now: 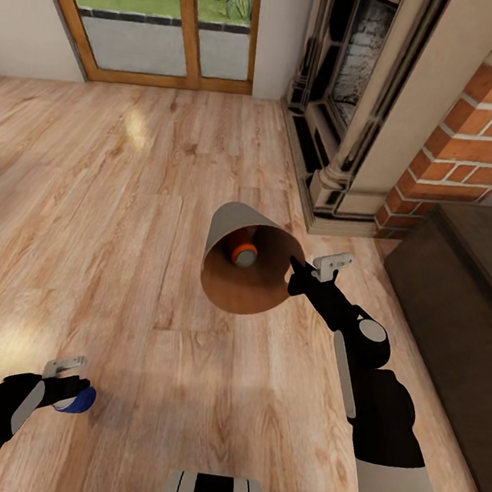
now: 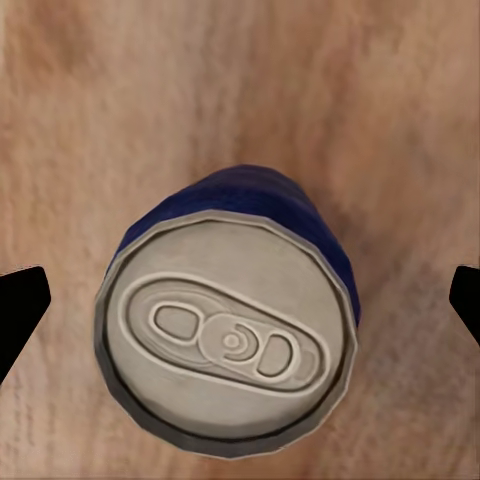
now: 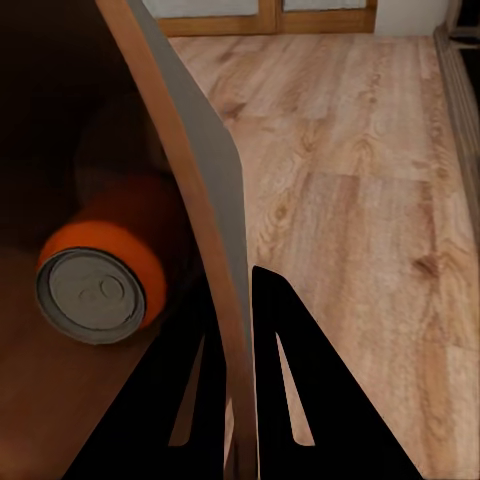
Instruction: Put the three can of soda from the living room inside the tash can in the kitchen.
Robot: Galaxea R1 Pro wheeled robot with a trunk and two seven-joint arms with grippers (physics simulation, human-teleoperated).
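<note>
Room: the living room, with a wood floor, a stone fireplace, a brick chimney and wood-framed glass doors, all well beyond both end effectors.
Tash can: the tash can hung tipped in the air, mouth turned toward the camera, its rim pinched by the right end effector; one finger lay outside the wall and the other inside.
Can inside: a can of soda, orange with a grey top, lay on its side within the tash can, just beside the right end effector's inner finger.
Can on floor: a second can of soda, dark blue-sided, stood upright on the floor between the fingers of the left end effector.
Left end effector state: spread apart; the fingertips flanked the can top with clear gaps on both sides.
Step in hand: judged as collecting the second can, the grasp not yet made.
Next move: likely closing the left fingers squarely on the can body, then lifting it and carrying it to the tash can mouth while the right end effector holds the rim steady.
</note>
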